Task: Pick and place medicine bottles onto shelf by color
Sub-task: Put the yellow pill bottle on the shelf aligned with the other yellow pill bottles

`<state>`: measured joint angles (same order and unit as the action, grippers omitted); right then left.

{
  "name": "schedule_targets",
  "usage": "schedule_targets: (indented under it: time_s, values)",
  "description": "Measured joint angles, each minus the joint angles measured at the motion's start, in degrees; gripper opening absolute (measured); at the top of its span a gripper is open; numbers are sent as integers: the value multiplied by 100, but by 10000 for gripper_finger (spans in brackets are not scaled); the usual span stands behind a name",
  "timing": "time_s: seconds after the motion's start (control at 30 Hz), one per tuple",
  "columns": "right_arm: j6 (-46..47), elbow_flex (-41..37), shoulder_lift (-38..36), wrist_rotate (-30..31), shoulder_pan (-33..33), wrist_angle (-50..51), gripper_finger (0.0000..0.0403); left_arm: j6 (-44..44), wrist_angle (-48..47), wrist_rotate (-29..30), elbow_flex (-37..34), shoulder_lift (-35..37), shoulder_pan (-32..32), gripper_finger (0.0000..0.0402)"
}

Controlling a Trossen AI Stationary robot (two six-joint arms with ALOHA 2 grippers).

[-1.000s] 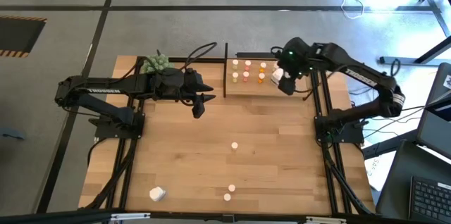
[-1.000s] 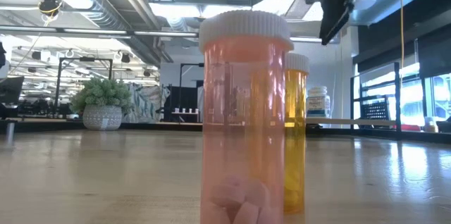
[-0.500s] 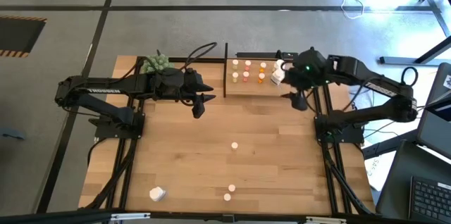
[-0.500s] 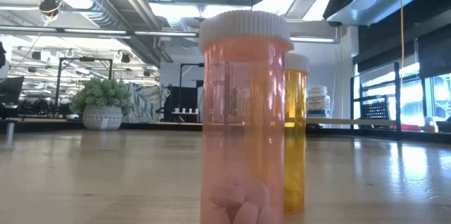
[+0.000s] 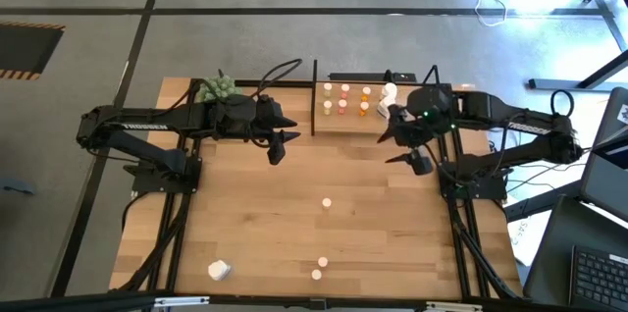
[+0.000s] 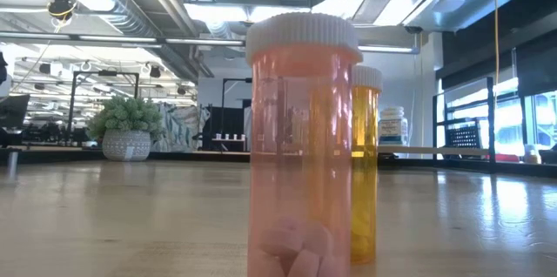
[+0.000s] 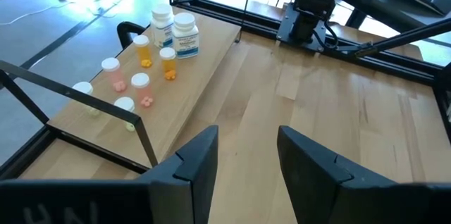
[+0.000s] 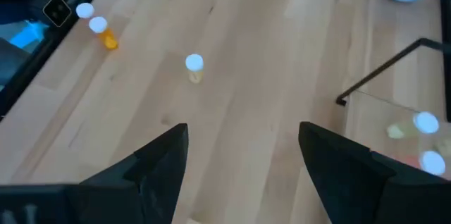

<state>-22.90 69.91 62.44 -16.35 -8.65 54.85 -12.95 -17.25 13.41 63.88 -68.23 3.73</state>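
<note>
The wooden table (image 5: 245, 224) is mostly bare. At its far edge, the black-framed shelf (image 5: 339, 122) carries rows of white-capped medicine bottles (image 5: 342, 106). The right gripper (image 5: 397, 133), jaws spread and empty, hovers just beside it; the left gripper (image 5: 285, 140) waits, parted. Four bottles (image 5: 327, 202) stand loose.

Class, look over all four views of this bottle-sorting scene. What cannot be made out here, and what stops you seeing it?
- Labels on the two white bottles, left wrist view: too small to read.
- The shelf, low view: mostly hidden behind the pink bottle close to the lens.
- Both grippers, low view: cut off by the top edge.
- Colours of the small loose bottles on the table, high view: too small; only white caps show.
</note>
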Motion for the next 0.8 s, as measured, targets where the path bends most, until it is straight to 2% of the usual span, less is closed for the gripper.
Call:
schedule_targets:
  time_s: [0.2,0.4,0.5,0.63,0.8]
  values:
    - [91,0,30,17,151,-161,273,0,38,0,2,-1,2,141]
    - [899,0,30,30,149,-447,273,107,38,-3,0,0,0,141]
    - [1136,0,28,278,153,-498,273,155,22,-180,0,0,0,141]
    - [1215,0,28,627,147,-452,273,272,35,-820,7,-136,-145,141]
    - [1215,0,28,831,149,-450,273,148,10,-886,7,-684,-572,141]
